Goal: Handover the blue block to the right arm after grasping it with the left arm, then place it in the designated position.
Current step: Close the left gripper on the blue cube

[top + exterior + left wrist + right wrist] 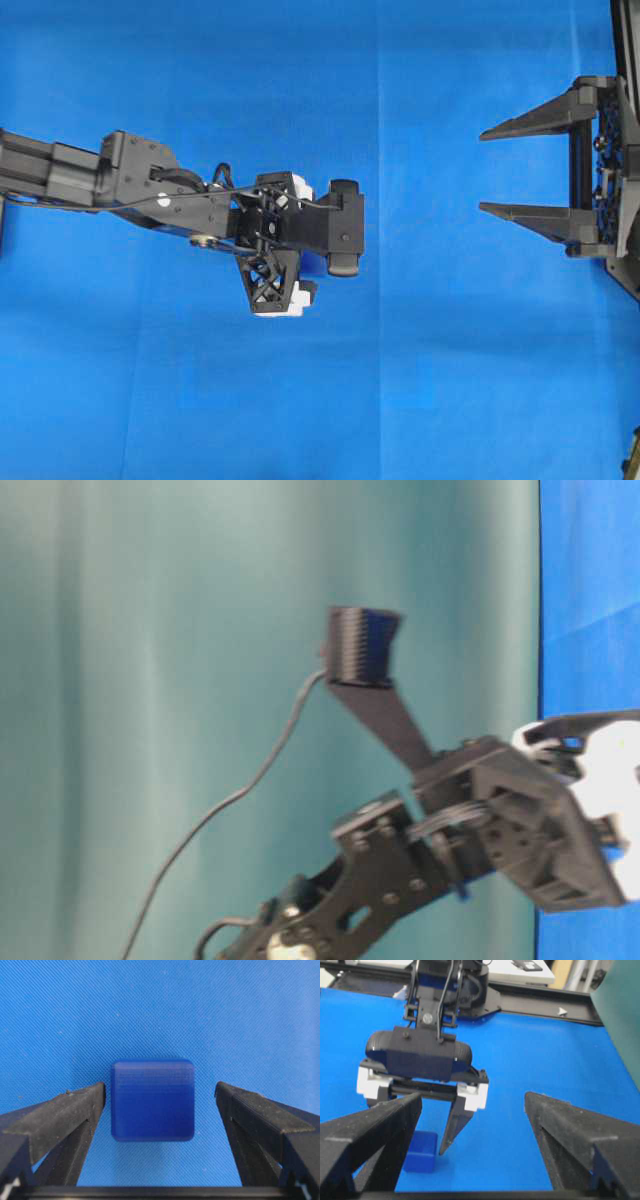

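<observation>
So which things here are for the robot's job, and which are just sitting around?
For the job:
- blue block, between the left gripper's open fingers
- left gripper
- right gripper, open, waiting

Just there:
- blue cloth
- teal curtain

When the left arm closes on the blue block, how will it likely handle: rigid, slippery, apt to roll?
The blue block looks like a solid cube with flat faces, so it probably stays rigid and sits rather than rolls. Its smooth sheen and rounded edges suggest it may slip somewhat. It lies between the open fingers of the left end effector, narrower than their gap, so a centred squeeze seems feasible.
</observation>
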Motion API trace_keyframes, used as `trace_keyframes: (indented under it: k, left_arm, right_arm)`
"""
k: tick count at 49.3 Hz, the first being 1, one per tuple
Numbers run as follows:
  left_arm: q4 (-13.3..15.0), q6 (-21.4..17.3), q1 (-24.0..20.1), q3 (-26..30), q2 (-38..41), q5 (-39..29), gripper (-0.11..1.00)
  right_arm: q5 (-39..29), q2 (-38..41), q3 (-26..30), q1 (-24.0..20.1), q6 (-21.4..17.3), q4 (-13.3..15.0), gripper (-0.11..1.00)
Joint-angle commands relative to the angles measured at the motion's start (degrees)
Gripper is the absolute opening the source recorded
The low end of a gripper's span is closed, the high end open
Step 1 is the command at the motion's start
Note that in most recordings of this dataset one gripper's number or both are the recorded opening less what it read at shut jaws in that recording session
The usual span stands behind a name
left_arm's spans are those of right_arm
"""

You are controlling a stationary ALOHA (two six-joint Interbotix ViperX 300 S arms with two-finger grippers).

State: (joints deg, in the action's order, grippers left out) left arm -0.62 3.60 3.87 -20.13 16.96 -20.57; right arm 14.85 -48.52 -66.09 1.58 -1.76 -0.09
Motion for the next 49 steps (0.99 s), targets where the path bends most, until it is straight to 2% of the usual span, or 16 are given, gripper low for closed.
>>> trace_keyframes:
  k: [1, 30, 35, 41, 49]
  left_arm:
    - [-0.1, 0.1, -0.2, 0.6, 0.1, 1.1, 0.89]
    - [-0.1, 0.0, -0.4, 0.7, 1.1, 1.4, 0.87]
    - [-0.1, 0.0, -0.4, 0.9, 1.2, 1.1, 0.77]
    - [-0.1, -0.3, -0.4, 1.1, 1.1, 0.4, 0.47]
    - [-0.1, -0.1, -0.3, 1.1, 1.1, 0.0, 0.48]
  right_arm:
    - [0.4, 0.3, 1.1, 0.2, 0.0, -0.2, 0.96]
    - [0.3, 0.6, 1.1, 0.2, 0.0, -0.2, 0.96]
    - [0.3, 0.9, 1.0, 0.2, 0.0, -0.2, 0.96]
    - [0.4, 1.0, 1.0, 0.2, 0.0, -0.2, 0.96]
    - [0.4, 1.0, 1.0, 0.2, 0.0, -0.2, 0.96]
